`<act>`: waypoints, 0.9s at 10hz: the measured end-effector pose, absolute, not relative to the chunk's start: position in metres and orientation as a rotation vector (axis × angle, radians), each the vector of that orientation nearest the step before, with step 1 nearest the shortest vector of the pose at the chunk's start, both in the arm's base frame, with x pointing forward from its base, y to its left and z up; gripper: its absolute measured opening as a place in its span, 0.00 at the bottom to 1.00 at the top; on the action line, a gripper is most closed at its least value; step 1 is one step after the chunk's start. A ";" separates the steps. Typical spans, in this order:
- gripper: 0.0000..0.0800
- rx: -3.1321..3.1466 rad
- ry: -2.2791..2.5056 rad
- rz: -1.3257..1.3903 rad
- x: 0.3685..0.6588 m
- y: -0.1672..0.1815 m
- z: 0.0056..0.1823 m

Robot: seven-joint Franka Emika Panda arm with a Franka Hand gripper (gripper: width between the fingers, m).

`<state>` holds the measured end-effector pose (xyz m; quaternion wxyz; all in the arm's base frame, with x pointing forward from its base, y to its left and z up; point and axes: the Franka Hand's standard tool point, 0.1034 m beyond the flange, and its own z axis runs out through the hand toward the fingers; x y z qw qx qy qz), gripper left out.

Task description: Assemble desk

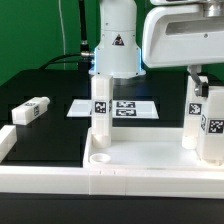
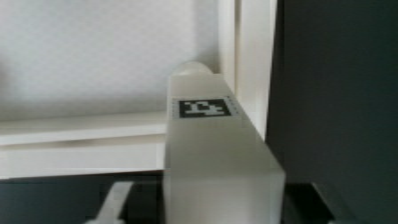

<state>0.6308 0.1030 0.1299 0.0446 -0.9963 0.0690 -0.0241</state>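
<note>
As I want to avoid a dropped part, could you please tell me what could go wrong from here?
1. The gripper sits at the top of an upright leg; a grip that high may let it tilt or twist.
2. What looks like another leg stands close beside it and could be knocked.
3. The jaws seem to hold it, but a lift might leave it behind.
</note>
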 end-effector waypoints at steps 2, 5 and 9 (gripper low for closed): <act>0.36 -3.006 0.462 -0.065 0.631 0.103 0.130; 0.36 -2.884 0.859 -0.082 0.633 0.098 0.129; 0.36 -2.672 1.307 -0.102 0.636 0.094 0.129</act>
